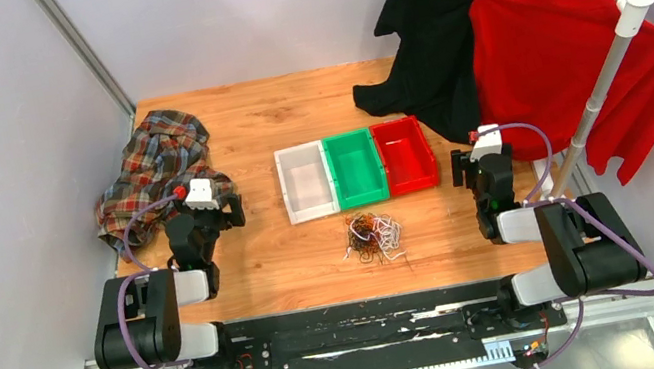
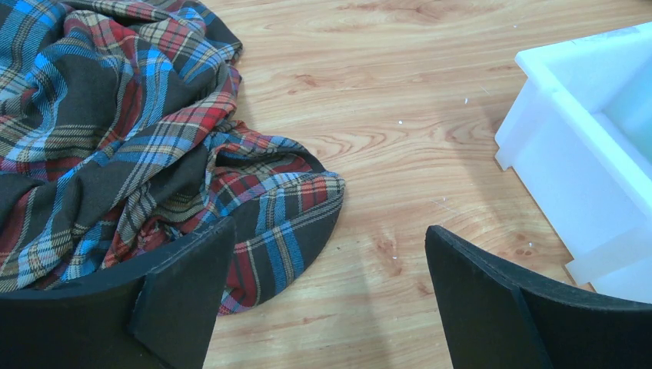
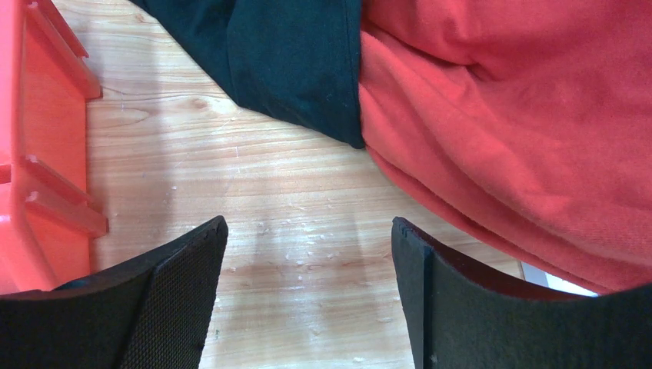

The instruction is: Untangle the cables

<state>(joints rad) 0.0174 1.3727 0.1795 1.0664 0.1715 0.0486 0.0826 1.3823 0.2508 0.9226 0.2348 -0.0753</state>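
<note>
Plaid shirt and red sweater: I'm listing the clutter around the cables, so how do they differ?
The plaid shirt lies crumpled on the left of the table; the red sweater hangs from the rack on the right. The shirt is checked in several colours; the sweater is plain red. Both are clothes, apart from the cables.

The heap of thin black, orange and white cables point(image 1: 374, 236) is too fine to tell strand from strand. The white plastic bin point(image 2: 569, 131) runs off the left wrist view's right edge; the red plastic bin point(image 3: 38, 115) is cut by the right wrist view's left edge
</note>
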